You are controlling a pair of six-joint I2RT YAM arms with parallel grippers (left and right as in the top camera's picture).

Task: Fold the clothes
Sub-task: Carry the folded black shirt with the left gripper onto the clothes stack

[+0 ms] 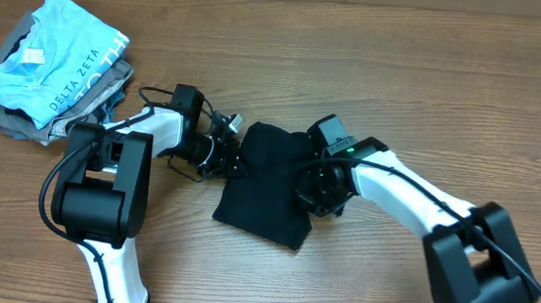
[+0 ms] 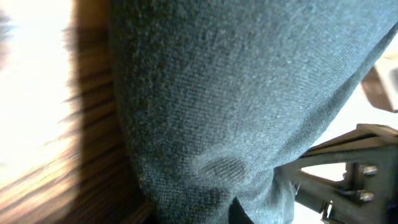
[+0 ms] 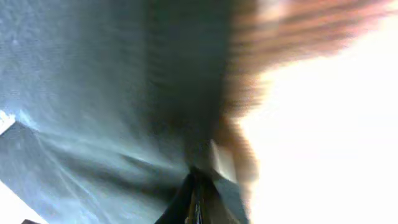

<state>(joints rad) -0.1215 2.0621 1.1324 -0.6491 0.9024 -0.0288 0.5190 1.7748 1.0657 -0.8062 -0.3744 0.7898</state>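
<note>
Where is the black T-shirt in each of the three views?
Overhead: black T-shirt is a bunched dark patch at the centre of the frame.
Left wrist: black T-shirt fills the centre and right, very close up.
Right wrist: black T-shirt fills the left half, blurred.
Shared landmark: the wooden table, at lower left in the left wrist view and upper right in the right wrist view.

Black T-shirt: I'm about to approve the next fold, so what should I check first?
1. The left gripper is shut on the left edge of the black T-shirt: ok.
2. The right gripper is shut on its right side: ok.
3. Shirt lies flat, no bunching: cannot tell.
4. The pile of other clothes lies apart from the shirt: ok.
5. Bare table around the shirt: ok.
</note>
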